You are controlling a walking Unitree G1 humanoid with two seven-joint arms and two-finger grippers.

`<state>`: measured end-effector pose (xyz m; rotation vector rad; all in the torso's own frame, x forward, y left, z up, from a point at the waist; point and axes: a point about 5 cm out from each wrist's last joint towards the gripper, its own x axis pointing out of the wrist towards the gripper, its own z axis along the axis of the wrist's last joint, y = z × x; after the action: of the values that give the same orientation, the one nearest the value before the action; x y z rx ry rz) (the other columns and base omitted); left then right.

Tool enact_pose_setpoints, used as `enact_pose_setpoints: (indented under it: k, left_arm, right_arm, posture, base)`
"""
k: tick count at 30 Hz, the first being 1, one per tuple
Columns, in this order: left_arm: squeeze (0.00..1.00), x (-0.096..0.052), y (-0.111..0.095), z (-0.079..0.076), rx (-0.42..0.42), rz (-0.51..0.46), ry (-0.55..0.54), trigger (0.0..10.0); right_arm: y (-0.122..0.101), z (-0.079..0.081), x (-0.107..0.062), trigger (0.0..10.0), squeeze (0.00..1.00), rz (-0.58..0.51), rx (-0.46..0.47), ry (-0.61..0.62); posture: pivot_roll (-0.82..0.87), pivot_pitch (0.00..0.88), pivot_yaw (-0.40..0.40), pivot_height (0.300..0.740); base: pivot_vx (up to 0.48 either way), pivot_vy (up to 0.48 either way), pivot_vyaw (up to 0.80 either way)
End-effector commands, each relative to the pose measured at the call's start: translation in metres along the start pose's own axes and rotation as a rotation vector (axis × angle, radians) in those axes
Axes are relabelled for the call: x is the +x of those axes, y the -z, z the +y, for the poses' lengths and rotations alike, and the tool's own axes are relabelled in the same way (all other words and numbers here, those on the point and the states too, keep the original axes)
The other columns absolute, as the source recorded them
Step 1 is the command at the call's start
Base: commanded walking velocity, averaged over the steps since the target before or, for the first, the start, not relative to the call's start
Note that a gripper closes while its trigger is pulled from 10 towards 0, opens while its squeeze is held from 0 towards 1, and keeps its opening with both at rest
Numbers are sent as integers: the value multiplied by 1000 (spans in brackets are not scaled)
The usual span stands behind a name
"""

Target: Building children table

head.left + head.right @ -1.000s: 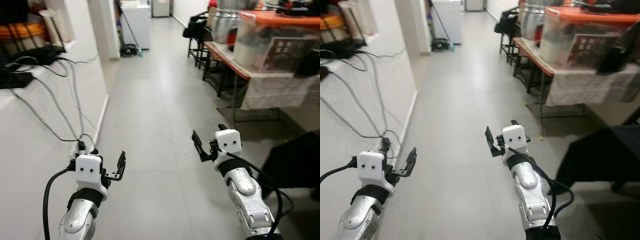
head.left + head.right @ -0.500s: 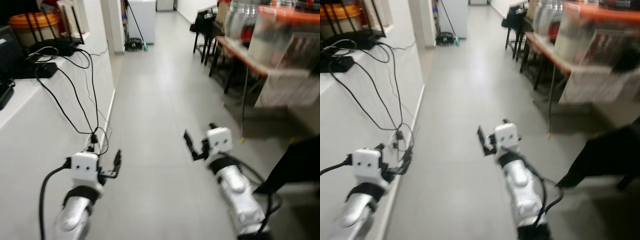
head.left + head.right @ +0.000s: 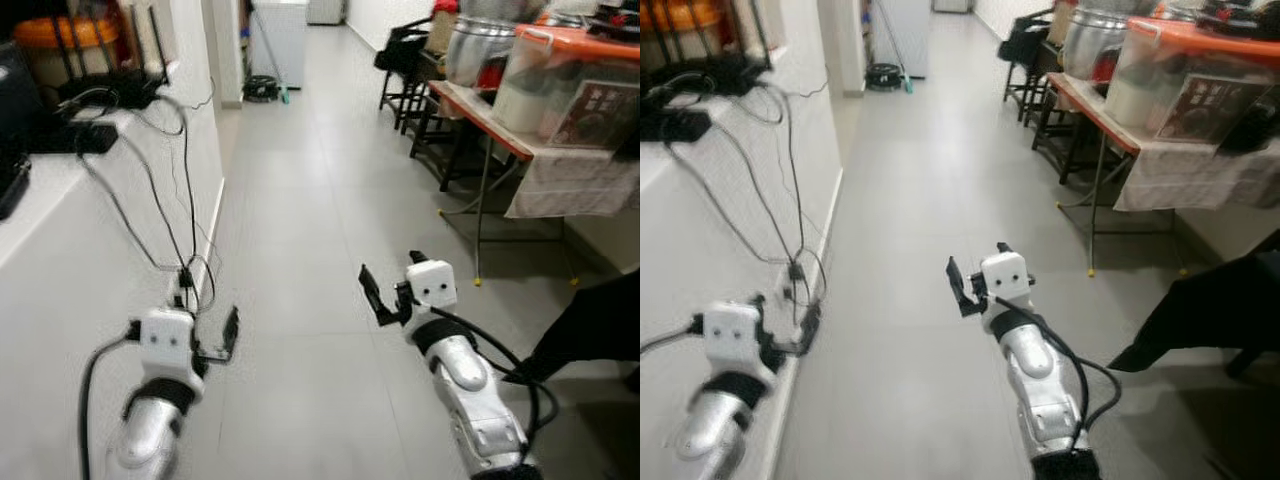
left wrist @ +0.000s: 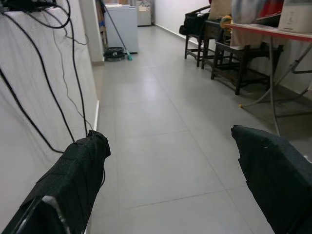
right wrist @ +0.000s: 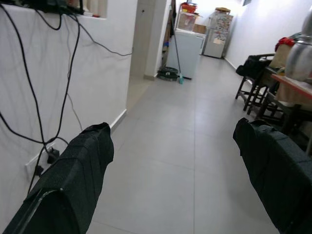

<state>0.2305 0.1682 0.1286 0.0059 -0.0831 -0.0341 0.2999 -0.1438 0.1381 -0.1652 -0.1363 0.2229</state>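
Pale grey tiled floor (image 3: 300,200), white wall (image 3: 60,300) strung with black cables (image 3: 140,215), orange-lidded clear bin (image 3: 560,60).

Head stereo cameras look forward and down a grey tiled corridor floor (image 3: 300,200); both wrist cameras face along it, low, sharing the distant white fridge (image 4: 123,27).

Your passage: grey tiled floor (image 3: 310,230), open straight ahead down the corridor. Left limit: white wall (image 3: 60,290) with hanging black cables (image 3: 170,210) and a plug near its base. Right limit: folding table (image 3: 520,150) with thin legs, dark chairs (image 3: 410,60) beyond it.
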Motion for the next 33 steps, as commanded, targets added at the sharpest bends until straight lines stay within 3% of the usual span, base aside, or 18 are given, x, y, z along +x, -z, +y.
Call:
enact_pose_setpoints:
  k: [1,19,33]
  left_arm:
    - [0,-2,4,1,6,26,-4,10000]
    - [0,-2,5,0,30,37,9,10000]
    - [0,-9,15,6,78,104,-3,10000]
  right_arm:
    - [1,-1,-1,10000,0,3,8,1]
    - [4,1,-1,10000,0,14,17,3]
    - [7,4,-4,10000,0,41,21,-1]
  posture:
    - [46,0,-38,740]
    - [50,0,-35,740]
    - [47,0,-33,740]
  base:
    - [0,322,0]
    - [0,0,0]
    - [0,0,0]
